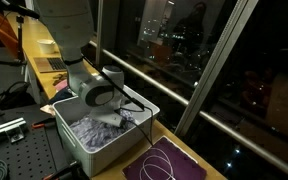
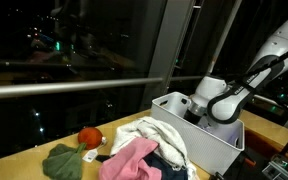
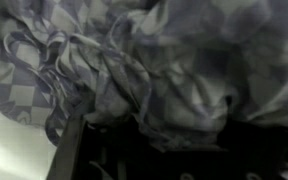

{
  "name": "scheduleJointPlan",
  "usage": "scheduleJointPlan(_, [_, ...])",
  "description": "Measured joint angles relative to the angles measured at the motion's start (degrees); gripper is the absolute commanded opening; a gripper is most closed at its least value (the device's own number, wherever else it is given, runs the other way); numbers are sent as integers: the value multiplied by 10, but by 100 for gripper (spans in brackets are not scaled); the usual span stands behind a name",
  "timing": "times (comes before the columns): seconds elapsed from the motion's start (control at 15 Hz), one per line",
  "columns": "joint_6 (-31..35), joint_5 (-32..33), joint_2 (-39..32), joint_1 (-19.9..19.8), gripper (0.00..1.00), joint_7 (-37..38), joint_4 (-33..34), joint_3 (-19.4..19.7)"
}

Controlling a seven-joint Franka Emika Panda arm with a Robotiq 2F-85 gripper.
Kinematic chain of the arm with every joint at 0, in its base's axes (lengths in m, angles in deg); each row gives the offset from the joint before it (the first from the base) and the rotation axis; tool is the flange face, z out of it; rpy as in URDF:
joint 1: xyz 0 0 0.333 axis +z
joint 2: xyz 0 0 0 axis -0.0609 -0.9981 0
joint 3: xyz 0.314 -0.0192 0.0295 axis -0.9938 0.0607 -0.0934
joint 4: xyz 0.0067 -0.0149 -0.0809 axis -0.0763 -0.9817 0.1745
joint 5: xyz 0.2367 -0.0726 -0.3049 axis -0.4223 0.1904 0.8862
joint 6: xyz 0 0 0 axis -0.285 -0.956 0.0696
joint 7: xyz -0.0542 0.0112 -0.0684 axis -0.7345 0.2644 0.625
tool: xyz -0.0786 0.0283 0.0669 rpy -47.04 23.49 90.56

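Closest to the lens in an exterior view is a purple pad (image 1: 174,165) at the worktop's near corner, with a loop of white cord (image 1: 156,158) lying on it. Just behind stands the white bin (image 1: 134,138), and the arm bends down over its rim. The gripper (image 1: 119,116) is sunk into a crumpled checked cloth (image 1: 96,131) that fills the bin. Its fingertips are buried in the folds, so I cannot tell how the jaws stand.

Now the exterior view from the window side. A pink cloth (image 2: 132,160) lies up front in a loose pile, with a green cloth (image 2: 64,160) beside it on the left. There's a red round thing (image 2: 87,138) just behind the green cloth and a cream cloth (image 2: 156,132) heaped against the bin (image 2: 184,142). The gripper (image 2: 197,110) dips inside the bin and the wall hides its tips.

In the wrist view the checked cloth (image 3: 134,70) fills nearly everything, bunched and blurred. A pale patch of bin floor (image 3: 9,150) shows in the lower corner. The jaws are too dark to make out.
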State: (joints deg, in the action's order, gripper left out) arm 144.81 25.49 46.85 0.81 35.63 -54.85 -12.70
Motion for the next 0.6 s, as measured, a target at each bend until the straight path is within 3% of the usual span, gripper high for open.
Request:
scheduleJointPlan(0.27, [-2,0,17,-3,1,10,-2,1])
scheduleJointPlan(0.6, [-31,3,113,-4,0,12,-15,6])
